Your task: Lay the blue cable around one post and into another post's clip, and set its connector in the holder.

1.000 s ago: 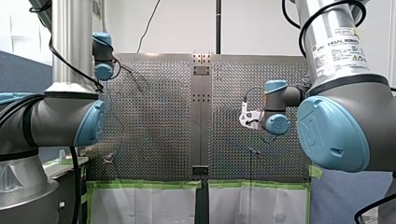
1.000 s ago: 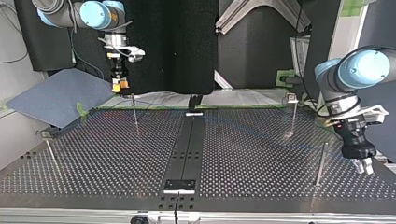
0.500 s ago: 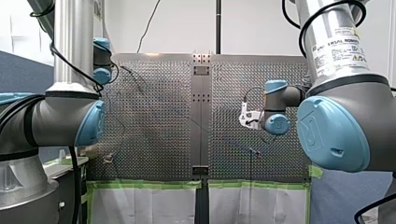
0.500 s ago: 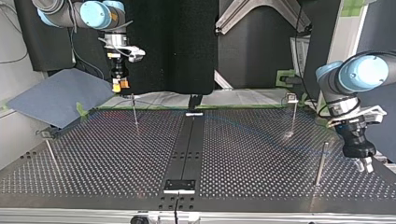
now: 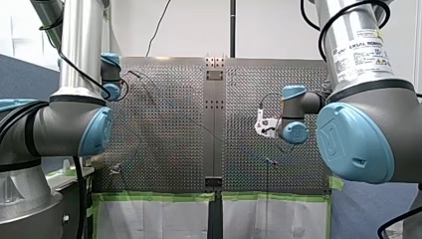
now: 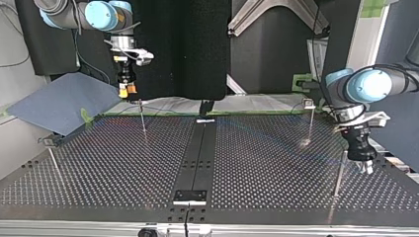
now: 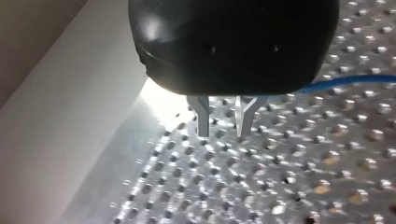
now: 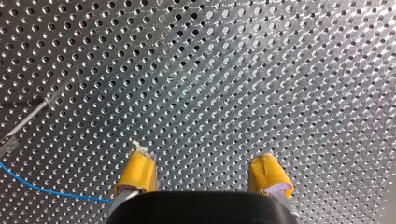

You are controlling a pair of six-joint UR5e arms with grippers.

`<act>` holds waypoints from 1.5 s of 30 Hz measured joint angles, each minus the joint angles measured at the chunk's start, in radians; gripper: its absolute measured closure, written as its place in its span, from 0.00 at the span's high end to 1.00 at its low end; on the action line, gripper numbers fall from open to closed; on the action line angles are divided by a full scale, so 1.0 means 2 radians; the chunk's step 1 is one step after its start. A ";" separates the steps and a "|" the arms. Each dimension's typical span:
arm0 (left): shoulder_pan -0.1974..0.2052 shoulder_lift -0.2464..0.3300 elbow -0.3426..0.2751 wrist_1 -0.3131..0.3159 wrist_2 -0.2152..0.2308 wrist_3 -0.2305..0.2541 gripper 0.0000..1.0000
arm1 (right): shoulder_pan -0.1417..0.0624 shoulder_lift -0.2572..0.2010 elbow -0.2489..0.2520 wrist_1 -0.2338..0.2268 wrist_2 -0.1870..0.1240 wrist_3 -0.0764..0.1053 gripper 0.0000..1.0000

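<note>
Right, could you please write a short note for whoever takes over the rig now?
Left gripper: open, empty, low over the table, by its edge.
Right gripper: open, empty, above the table near a post.
Blue cable: loose on the table, a stretch beside each gripper.
Done: nothing I can see.
To do: grasp cable, route round post, clip it, seat connector (not in view).

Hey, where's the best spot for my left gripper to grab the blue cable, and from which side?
Probably the straight stretch of cable lying flat on the table beside the left gripper. Come from above, fingers straddling it crosswise; it's thin and low.
</note>
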 joint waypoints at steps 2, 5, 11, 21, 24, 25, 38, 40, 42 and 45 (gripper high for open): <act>-0.003 -0.003 0.000 0.000 0.000 0.000 0.42 | 0.000 0.000 0.000 0.000 0.000 0.000 1.00; -0.007 -0.005 0.000 0.000 0.000 0.000 0.52 | 0.000 0.000 0.000 0.000 0.000 0.000 1.00; -0.013 -0.005 -0.001 -0.003 0.000 -0.003 1.00 | 0.000 0.000 0.000 -0.001 0.000 0.000 1.00; -0.015 -0.005 -0.001 -0.029 -0.018 -0.005 1.00 | 0.000 0.000 0.000 -0.001 -0.003 0.000 1.00; -0.017 -0.005 -0.001 -0.035 -0.020 -0.005 1.00 | 0.000 0.000 0.000 -0.001 -0.004 0.001 1.00; -0.018 -0.005 -0.001 -0.036 -0.020 -0.005 1.00 | 0.000 0.000 0.000 -0.001 -0.004 0.001 1.00; -0.014 -0.005 -0.001 -0.029 0.020 -0.044 1.00 | 0.000 0.000 0.000 0.001 -0.004 0.001 1.00; -0.011 -0.005 -0.001 -0.025 0.026 -0.052 1.00 | 0.000 0.000 0.000 0.001 -0.004 0.001 1.00; -0.007 -0.005 -0.001 -0.023 0.030 -0.061 1.00 | 0.000 0.000 0.000 0.002 -0.004 0.001 1.00; -0.002 -0.005 -0.001 -0.022 0.031 -0.075 1.00 | 0.000 0.000 0.000 0.002 -0.004 0.001 1.00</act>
